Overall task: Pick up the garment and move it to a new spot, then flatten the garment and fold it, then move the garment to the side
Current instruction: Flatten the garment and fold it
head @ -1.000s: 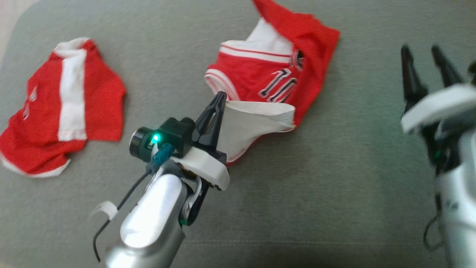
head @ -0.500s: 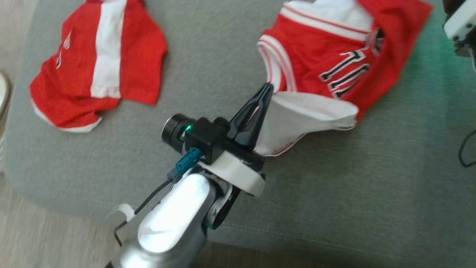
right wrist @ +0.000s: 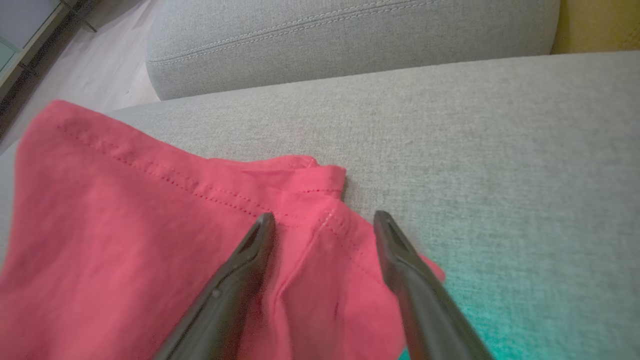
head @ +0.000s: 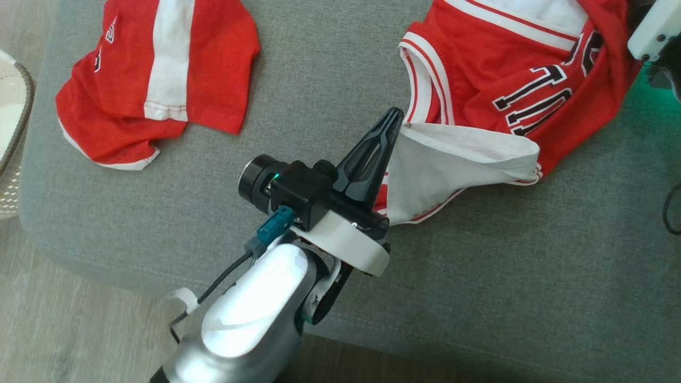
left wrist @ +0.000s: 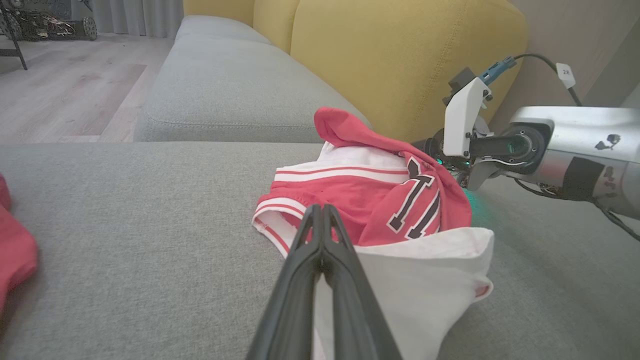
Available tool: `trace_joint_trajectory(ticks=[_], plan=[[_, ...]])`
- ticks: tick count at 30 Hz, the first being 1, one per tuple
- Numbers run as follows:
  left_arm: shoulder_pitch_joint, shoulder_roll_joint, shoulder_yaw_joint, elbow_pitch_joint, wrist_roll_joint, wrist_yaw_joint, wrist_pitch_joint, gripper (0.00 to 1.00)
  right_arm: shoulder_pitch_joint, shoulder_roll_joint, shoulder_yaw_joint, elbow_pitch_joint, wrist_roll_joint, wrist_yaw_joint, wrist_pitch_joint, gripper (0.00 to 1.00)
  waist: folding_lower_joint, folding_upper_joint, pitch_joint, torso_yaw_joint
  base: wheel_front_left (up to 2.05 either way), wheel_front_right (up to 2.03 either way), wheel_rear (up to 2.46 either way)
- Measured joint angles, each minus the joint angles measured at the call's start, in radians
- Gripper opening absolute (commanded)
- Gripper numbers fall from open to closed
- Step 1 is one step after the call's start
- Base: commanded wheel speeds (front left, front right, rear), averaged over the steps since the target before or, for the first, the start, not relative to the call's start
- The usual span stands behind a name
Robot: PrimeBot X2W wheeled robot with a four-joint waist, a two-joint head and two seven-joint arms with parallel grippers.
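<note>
Left pincer is closed, and the turned-over white flap of the red mesh basketball jersey with white trim and a black 10 looks pinched between its fingers. In the left wrist view the flap's edge meets the fingers partway down, below the tips. The flap stands raised off the rest of the jersey.

Right pincer is open. Its two fingers straddle a stitched red corner fold of the jersey, with fabric between them. Can't tell if they touch it.

The jersey lies crumpled on the grey fabric sofa seat, toward the right side in the head view. A green glow falls on the seat beside it.

A second red garment with a wide white stripe lies well apart on the left of the same seat. A woven basket rim sits past the seat's left edge, over the wooden floor. Yellow back cushions stand behind the jersey.
</note>
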Motion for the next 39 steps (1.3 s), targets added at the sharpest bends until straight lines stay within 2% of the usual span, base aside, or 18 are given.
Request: trace_joint_trajectory(ticks=[4,5,6,7,12,22,28,39], plan=[[-0.001,0.000,0.000,0.003,0.000,0.000,0.000,0.00,-0.002,-0.001,0.020,0.024,0.022,0.000,-0.007,1.00,0.0000,0.0000,-0.004,-0.005,0.00,0.00,0.00],[-0.001,0.000,0.000,0.004,0.000,0.000,0.000,0.00,-0.004,-0.002,0.024,0.029,0.025,0.000,-0.010,0.78,0.0000,0.0000,-0.005,-0.007,0.00,0.00,0.00],[-0.001,0.000,0.000,0.007,0.000,0.000,0.000,0.00,-0.007,-0.002,0.026,0.034,0.033,0.000,-0.010,0.32,0.0000,0.0000,-0.007,-0.008,0.00,0.00,0.00],[-0.001,0.000,0.000,0.008,0.000,0.000,0.000,0.00,-0.010,-0.002,0.029,0.038,0.042,0.000,-0.010,0.00,0.0000,0.0000,-0.008,-0.009,0.00,0.00,0.00],[-0.001,0.000,0.000,0.014,0.000,0.000,0.000,0.00,-0.020,-0.006,0.051,0.044,0.070,0.000,-0.015,0.00,0.0000,0.0000,-0.012,-0.014,0.00,0.00,0.00],[0.002,0.000,0.015,0.040,0.003,-0.001,0.000,0.00,-0.008,-0.029,0.100,0.037,0.128,0.000,-0.110,0.00,0.0000,0.0000,-0.068,-0.041,0.00,0.00,0.00],[0.038,0.000,0.083,0.045,0.023,-0.003,0.000,0.00,0.073,-0.067,0.123,-0.039,0.179,0.000,-0.187,0.00,-0.0001,0.0001,-0.141,-0.075,0.00,0.00,0.00],[0.128,0.013,0.294,-0.020,0.087,-0.030,0.000,0.00,0.270,-0.134,0.123,-0.252,0.270,0.000,-0.309,0.00,-0.0001,0.0001,-0.315,-0.157,0.00,0.00,0.00]])
